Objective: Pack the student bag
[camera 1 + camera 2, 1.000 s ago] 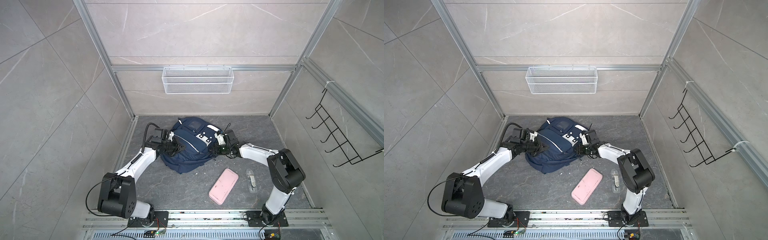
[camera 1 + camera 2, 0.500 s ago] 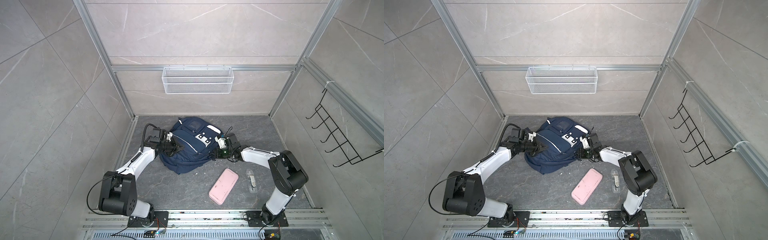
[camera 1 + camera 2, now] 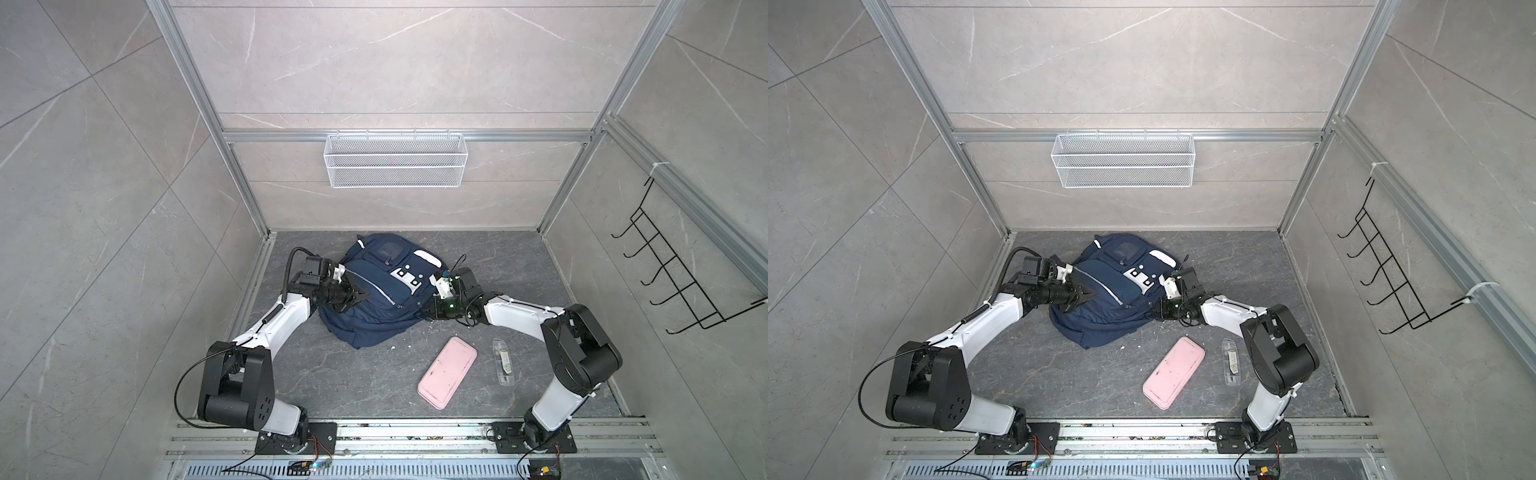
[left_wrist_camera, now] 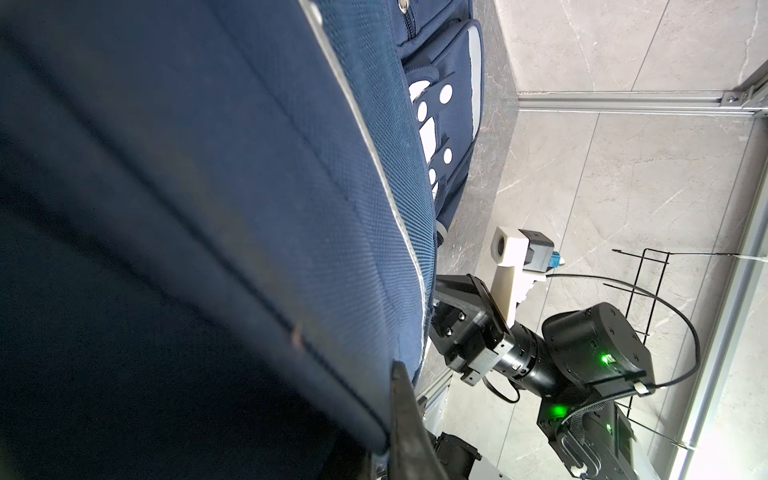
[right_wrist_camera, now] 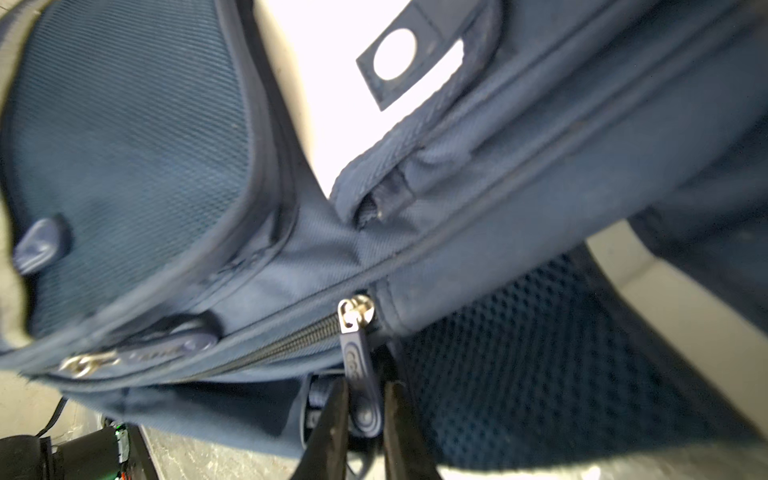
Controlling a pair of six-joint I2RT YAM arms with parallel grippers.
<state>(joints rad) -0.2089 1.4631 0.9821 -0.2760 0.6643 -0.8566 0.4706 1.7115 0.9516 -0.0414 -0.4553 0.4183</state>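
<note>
**Bag anchored on 1 flank, zipper pull lined up on the other**

The student bag lies flat on the grey surface, front pocket up, with 2 arms reaching to its opposite flanks. The left pincer is clamped tight on a fold of the bag's front fabric. In the left wrist view the navy cloth runs straight down into its fingers. That hold likely serves as an anchor, so the soft bag does not slide when a zipper is tugged.

At the bag's opposite flank, the right pincer stands narrow, 1 finger on each side of the zipper pull, which hangs at the end of a closed track. Whether the fingers press the pull I cannot tell.

Opening the bag looks like the step in hand, since the pink case and a small clear packet lie beside the bag, not yet packed.
</note>
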